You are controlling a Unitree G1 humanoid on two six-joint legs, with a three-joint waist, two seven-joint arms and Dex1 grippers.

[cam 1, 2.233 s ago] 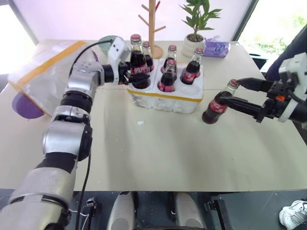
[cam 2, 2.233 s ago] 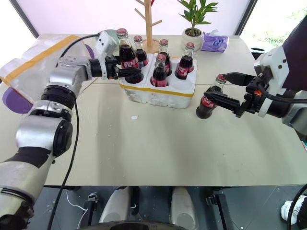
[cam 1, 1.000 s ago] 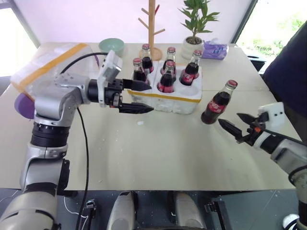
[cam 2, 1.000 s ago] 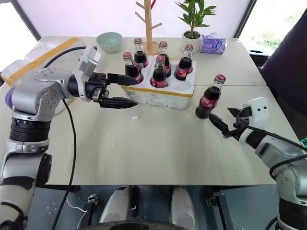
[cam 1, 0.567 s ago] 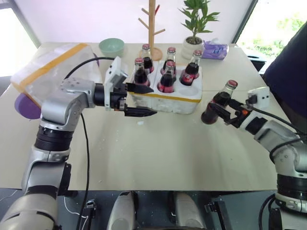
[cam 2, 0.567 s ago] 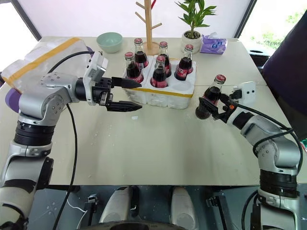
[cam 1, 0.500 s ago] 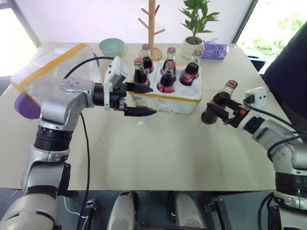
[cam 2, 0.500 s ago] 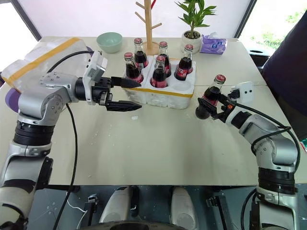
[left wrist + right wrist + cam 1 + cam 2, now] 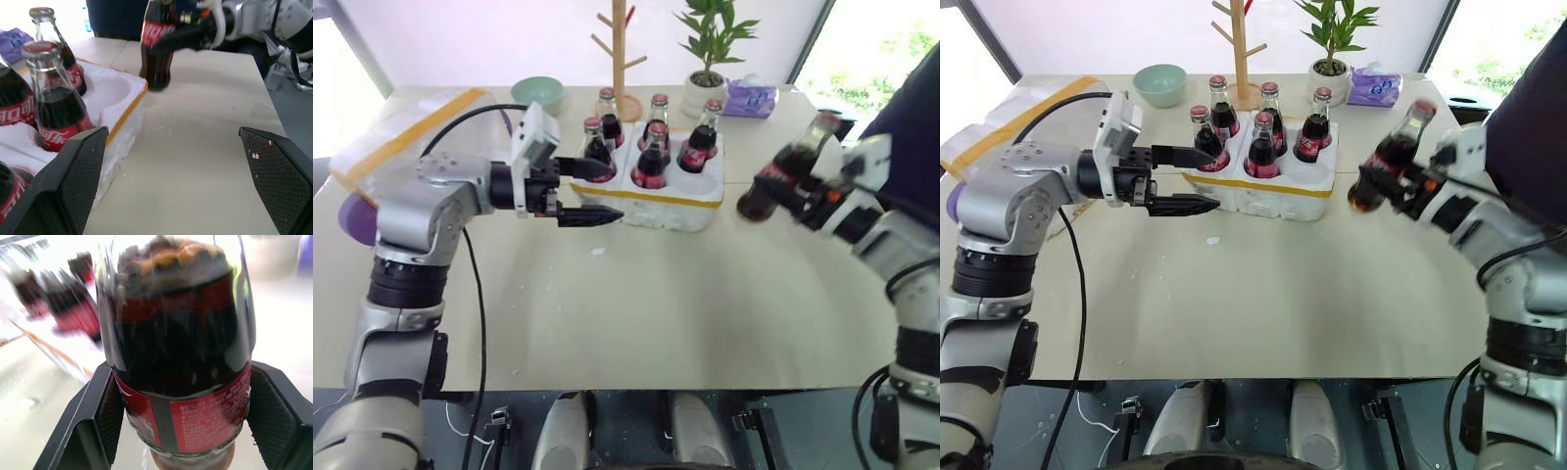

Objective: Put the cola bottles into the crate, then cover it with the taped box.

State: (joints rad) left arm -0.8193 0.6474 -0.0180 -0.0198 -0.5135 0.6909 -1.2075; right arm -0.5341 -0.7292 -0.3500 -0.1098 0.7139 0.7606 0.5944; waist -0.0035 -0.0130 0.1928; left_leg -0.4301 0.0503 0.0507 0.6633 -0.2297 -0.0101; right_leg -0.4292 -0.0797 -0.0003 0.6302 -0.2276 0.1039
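Left eye view: a pale table [image 9: 636,313] is seen from above, with a low white foam crate [image 9: 651,201] banded in yellow tape standing toward its far side. Five cola bottles [image 9: 649,162] with red caps are seated upright in the crate's wells; one well, at the front corner nearest the robot's right, is seen empty in the left wrist view. The sixth bottle [image 9: 788,168] is held above the table to the right of the crate, tilted with its cap leaning away to the right. It is gripped around its lower body by the right gripper [image 9: 803,196], whose black fingers [image 9: 98,416] are closed against both sides of the glass. The left gripper [image 9: 582,191] is held level just in front of the crate's left end, its two fingers spread wide apart and nothing between them. The large taped box [image 9: 406,132], wrapped in clear film and yellow bands, lies at the table's far left edge. Behind the crate, a green bowl [image 9: 536,91], a wooden branch stand [image 9: 623,54], a potted plant [image 9: 713,59] and a purple tissue pack [image 9: 752,96] are lined up.
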